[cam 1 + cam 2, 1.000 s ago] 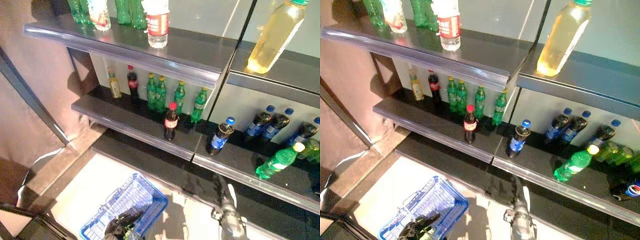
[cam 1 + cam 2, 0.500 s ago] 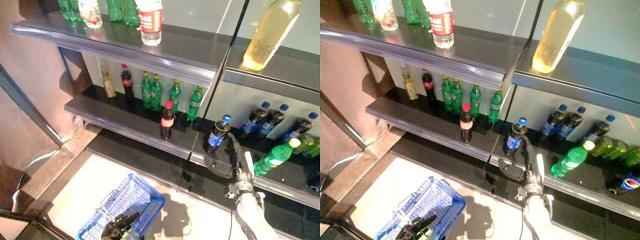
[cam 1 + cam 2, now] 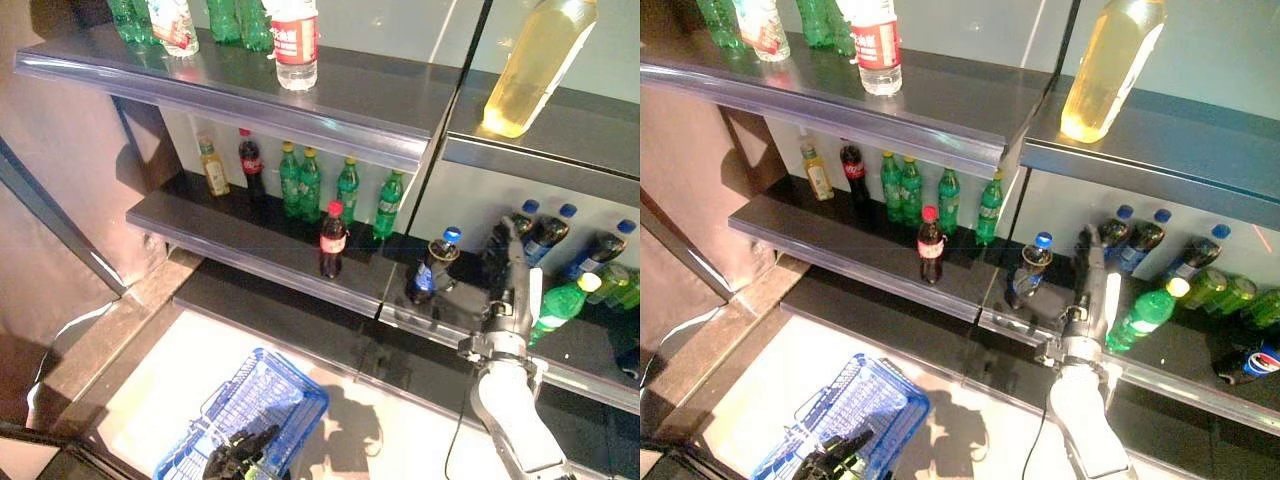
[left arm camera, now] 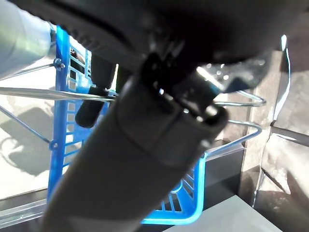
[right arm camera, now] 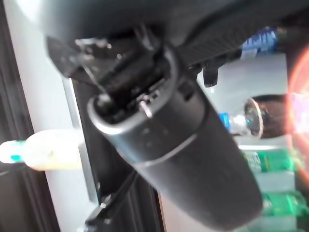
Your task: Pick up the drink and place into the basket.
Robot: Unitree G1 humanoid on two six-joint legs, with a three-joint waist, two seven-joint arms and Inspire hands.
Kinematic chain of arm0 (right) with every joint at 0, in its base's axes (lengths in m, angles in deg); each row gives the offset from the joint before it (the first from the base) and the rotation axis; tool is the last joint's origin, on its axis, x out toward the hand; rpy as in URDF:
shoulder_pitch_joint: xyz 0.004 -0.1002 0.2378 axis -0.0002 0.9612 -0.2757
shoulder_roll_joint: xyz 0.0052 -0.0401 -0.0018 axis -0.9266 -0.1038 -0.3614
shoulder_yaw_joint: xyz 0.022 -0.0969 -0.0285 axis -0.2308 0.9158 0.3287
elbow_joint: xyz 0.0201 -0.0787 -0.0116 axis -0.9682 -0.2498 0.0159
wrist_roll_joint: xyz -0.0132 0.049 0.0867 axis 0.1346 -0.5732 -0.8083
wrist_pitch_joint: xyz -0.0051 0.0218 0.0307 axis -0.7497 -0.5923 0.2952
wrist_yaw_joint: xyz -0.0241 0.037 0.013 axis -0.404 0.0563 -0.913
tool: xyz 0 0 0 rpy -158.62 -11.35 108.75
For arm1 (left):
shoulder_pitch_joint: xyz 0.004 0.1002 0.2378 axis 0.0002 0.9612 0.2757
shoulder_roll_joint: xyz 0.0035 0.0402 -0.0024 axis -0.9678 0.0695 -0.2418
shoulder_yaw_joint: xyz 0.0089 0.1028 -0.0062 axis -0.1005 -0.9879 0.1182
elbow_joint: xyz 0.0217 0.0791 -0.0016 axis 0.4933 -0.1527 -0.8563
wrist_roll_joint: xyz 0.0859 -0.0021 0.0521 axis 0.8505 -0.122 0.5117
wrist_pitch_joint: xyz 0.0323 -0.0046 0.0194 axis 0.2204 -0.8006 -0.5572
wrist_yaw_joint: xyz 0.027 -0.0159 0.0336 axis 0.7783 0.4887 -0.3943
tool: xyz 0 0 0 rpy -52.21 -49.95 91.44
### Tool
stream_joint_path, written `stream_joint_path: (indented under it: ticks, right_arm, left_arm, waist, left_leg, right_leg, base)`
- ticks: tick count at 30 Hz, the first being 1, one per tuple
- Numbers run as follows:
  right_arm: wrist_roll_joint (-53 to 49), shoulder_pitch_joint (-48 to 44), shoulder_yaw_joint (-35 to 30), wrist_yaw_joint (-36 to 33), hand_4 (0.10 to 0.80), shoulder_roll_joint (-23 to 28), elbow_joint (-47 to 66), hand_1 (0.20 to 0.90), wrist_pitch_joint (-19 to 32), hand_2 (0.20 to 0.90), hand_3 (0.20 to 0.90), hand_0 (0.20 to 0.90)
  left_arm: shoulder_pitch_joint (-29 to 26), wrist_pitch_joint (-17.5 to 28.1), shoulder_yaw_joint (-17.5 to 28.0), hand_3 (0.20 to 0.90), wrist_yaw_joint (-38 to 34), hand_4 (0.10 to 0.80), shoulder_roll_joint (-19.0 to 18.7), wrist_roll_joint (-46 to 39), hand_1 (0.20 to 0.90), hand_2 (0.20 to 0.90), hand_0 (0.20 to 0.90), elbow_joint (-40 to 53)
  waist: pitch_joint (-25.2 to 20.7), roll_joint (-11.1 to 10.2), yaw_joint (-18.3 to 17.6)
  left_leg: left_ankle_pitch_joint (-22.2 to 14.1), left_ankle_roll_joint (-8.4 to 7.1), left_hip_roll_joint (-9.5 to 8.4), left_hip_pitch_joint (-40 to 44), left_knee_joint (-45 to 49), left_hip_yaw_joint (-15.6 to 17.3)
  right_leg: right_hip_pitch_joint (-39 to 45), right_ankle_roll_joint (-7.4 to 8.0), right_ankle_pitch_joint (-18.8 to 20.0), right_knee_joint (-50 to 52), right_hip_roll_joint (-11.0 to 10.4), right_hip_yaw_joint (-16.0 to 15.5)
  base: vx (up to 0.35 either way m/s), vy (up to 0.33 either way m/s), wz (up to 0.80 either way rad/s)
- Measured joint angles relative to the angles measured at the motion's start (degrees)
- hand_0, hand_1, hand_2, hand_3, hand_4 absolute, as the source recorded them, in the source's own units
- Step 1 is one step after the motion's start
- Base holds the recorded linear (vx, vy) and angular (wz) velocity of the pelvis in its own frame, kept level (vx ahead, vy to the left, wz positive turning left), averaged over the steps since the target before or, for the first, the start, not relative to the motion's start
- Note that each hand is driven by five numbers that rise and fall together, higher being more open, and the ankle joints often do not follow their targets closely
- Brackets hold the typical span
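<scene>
Something green seems to be in my basket [image 3: 262, 410] already, as far as I can see through its blue mesh. My left hand [image 3: 238, 457] has its fingers curled round the wire handle and holds the basket low, over the pale floor in front of the shelves. My right hand [image 3: 510, 268] is up at the lower shelf [image 3: 250, 243], fingers straight and spread apart, holding nothing. It sits just right of the blue-capped cola [image 3: 430, 266] that stands alone near the shelf's front edge, with a row of like bottles [image 3: 545, 238] behind it and a green bottle [image 3: 556, 306] lying on my hand's other side. I take the blue-capped one as my drink, though I cannot tell whether my fingers touch it.

So the task is barely begun: the reach looks nearly made, while the grasp, the lift off the shelf, the carry down and the drop into the basket all remain.
</scene>
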Motion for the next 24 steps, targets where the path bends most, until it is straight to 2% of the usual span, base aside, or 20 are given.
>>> stream_joint_path:
  ticks: [6,8,13,14,18,24]
  right_arm:
    - [-0.62,-6.28,0.07,-8.43,0.8,-0.03,-3.64,0.9,0.06,0.9,0.9,0.9]
    - [-0.89,-9.25,-0.13,-10.46,0.8,0.25,-4.75,0.9,0.07,0.9,0.9,0.9]
    - [-1.05,-11.56,-0.02,-12.69,0.8,0.21,-5.9,0.9,0.07,0.9,0.9,0.9]
    - [-1.04,-12.79,0.18,-13.52,0.8,0.2,-6.52,0.9,0.09,0.9,0.9,0.9]
    - [-1.05,-18.17,0.41,-14.77,0.8,0.19,-8.72,0.9,0.1,0.9,0.9,0.9]
    - [-1.07,-27.21,1.35,-16.67,0.8,0.21,-9.77,0.9,0.06,0.9,0.9,0.9]
  left_arm:
    - [-3.45,0.44,-3.43,0.2,-0.63,0.1,0.35,-1.84,0.3,0.3,0.3,3.38]
    - [-5.25,0.4,-4.21,0.2,-1.23,0.1,0.44,-2.78,0.3,0.3,0.3,5.64]
    - [-7.39,1.22,-5.25,0.2,-1.42,0.1,0.28,-4.96,0.3,0.3,0.3,6.44]
    - [-7.73,1.42,-6.43,0.2,-2.01,0.1,-0.09,-6.23,0.3,0.3,0.3,7.36]
    - [-9.82,2.45,-6.6,0.2,-2.61,0.1,-0.76,-8.26,0.3,0.3,0.3,8.38]
    - [-14.17,3.48,-8.62,0.2,-3.79,0.1,-3.61,-9.65,0.3,0.3,0.3,10.33]
  waist:
    - [5.59,2.27,0.72]
    - [9.3,3.35,0.78]
    - [12.52,3.74,1.51]
    - [12.93,3.63,1.62]
    - [15.49,3.45,1.82]
    - [21.23,4.37,3.24]
  left_leg:
    - [-0.18,0.15,-0.21,-5.97,4.97,-0.66]
    - [-0.2,0.2,-0.24,-8.16,7.0,-0.82]
    - [-0.53,0.38,-0.43,-10.21,9.16,-1.11]
    - [-0.66,0.44,-0.58,-11.52,10.23,-1.2]
    - [-0.73,0.44,-0.71,-14.63,12.58,-1.4]
    - [-0.69,0.34,-0.8,-19.58,16.1,-1.44]
  right_leg:
    - [-6.38,-0.2,-1.38,6.52,-0.57,0.12]
    - [-8.77,-0.32,-1.57,8.9,-0.78,0.35]
    - [-11.79,-0.43,-2.61,12.61,-1.19,1.35]
    - [-13.4,-0.47,-3.21,14.29,-1.25,1.41]
    - [-17.06,-0.78,-4.06,17.93,-1.48,1.4]
    - [-23.16,-1.74,-5.02,23.0,-1.91,2.31]
  base:
    - [-0.114,0.028,0.05]
    - [-0.092,0.025,-0.01]
    - [-0.059,0.0,-0.05]
    - [-0.116,-0.026,0.03]
    - [-0.096,-0.017,0.02]
    - [-0.124,-0.003,-0.03]
